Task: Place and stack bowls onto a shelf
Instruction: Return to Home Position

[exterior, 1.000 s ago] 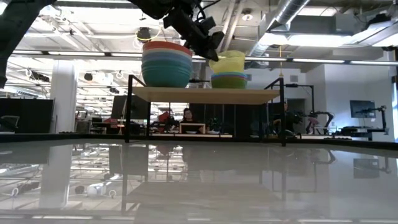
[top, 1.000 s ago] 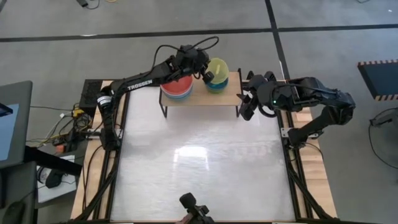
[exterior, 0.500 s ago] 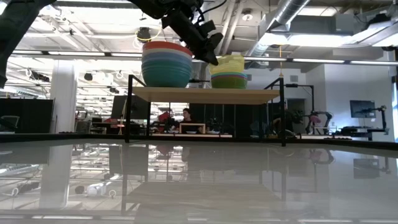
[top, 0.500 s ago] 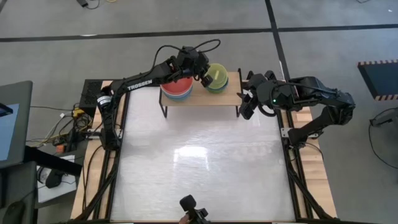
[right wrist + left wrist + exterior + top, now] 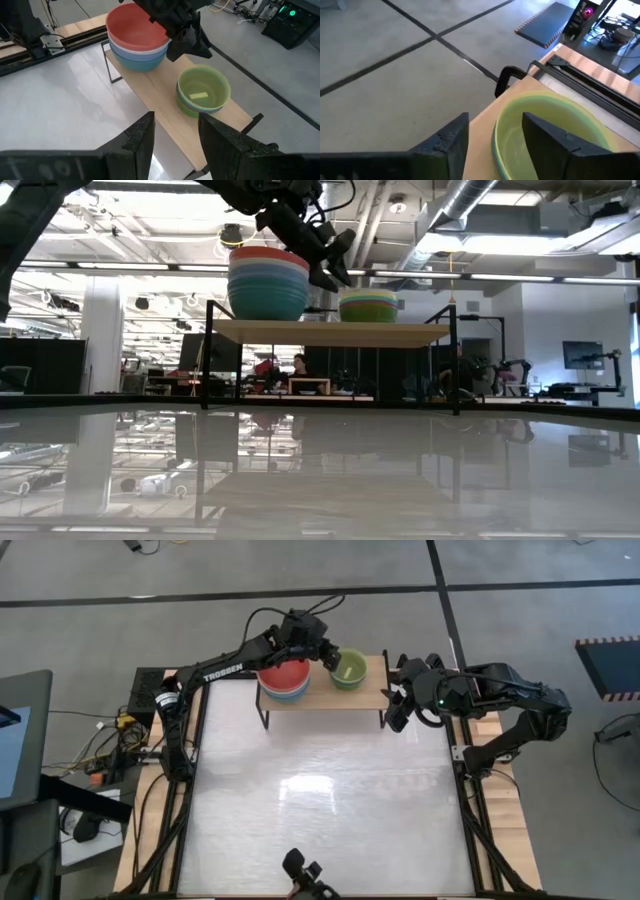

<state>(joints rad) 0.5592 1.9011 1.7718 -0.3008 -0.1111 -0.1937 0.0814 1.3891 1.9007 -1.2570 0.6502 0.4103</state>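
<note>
1. The shelf [image 5: 320,697] stands at the far edge of the tabletop [image 5: 320,800].
2. It carries 2 stacks of bowls, well apart. The red-topped stack [image 5: 284,678] sits at its left end. The yellow-green-topped stack [image 5: 348,670] sits right of centre. In the low view the red-topped stack [image 5: 268,283] is the taller.
3. The left gripper [image 5: 328,657] hangs above the shelf, between the 2 stacks, just above the rim of the yellow-green-topped stack [image 5: 545,125]. Its fingers [image 5: 452,145] are spread apart and grip nothing.
4. The right gripper [image 5: 392,698] waits just beside the shelf's right end. Its fingers [image 5: 142,135] are likewise parted and bare, pointing toward the shelf [image 5: 160,95].
</note>
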